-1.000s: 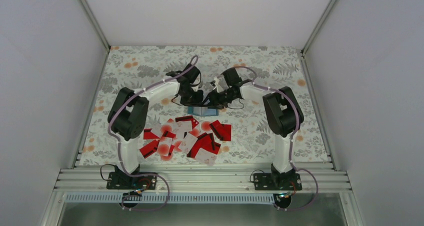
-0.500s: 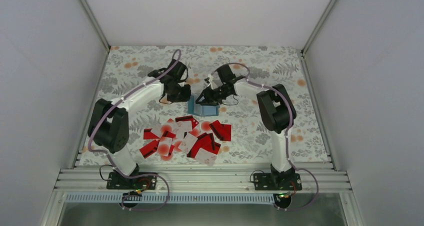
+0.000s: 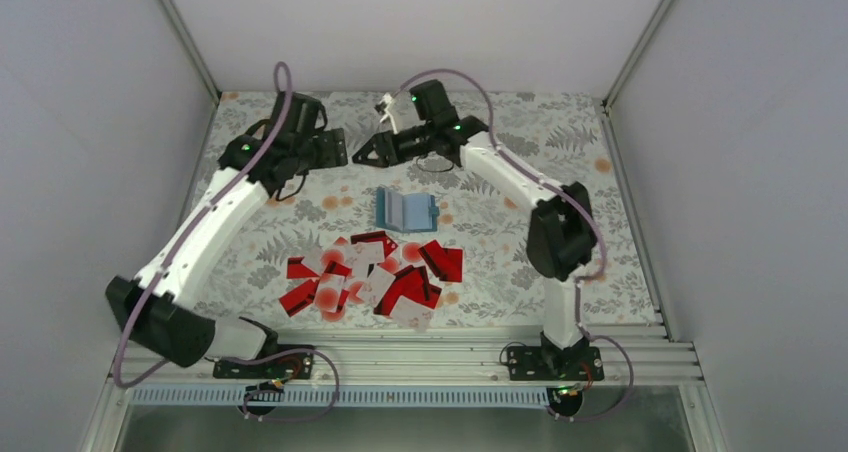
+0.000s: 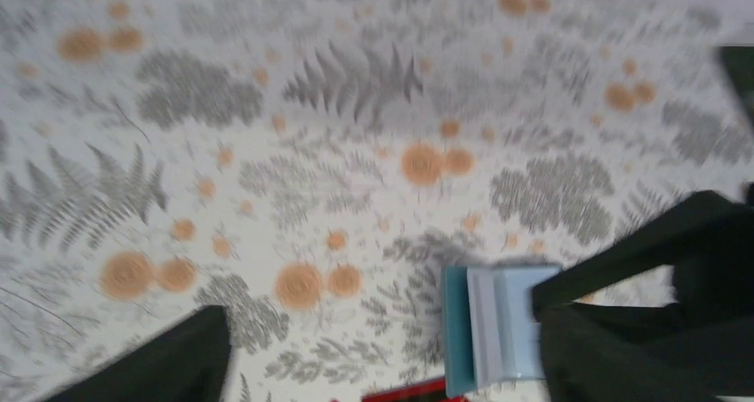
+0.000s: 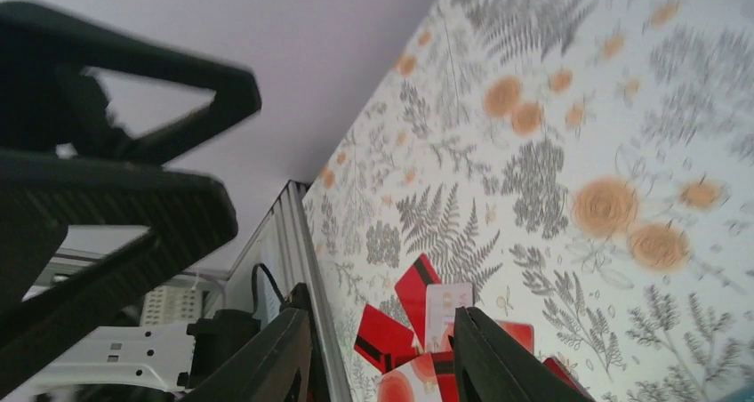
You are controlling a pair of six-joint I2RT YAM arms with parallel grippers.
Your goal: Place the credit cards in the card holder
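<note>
The left gripper (image 3: pixel 338 149) is hanging above the far part of the table (image 3: pixel 600 252), its jaws standing wide apart and gripping nothing; in the left wrist view patterned cloth, part of the card holder and the edge of a red card are showing between its fingers (image 4: pixel 173 366). The right gripper (image 3: pixel 364 156) is hovering just beside it, tip facing tip, jaws parted less widely and likewise holding nothing.

The card holder (image 3: pixel 405 210) is lying open on the table, well apart from both grippers and nearer the arm bases. In the left wrist view the card holder (image 4: pixel 493 326) is sitting low in the picture, its right part hiding behind the right-hand finger. The credit cards (image 3: pixel 370 277) are lying in a loose overlapping heap just nearer the bases than the holder, none of them in it.

In the right wrist view a few credit cards (image 5: pixel 418 309) are showing between the fingers, cut off by the bottom edge. A blurred dark shape at upper left is possibly the left gripper.
</note>
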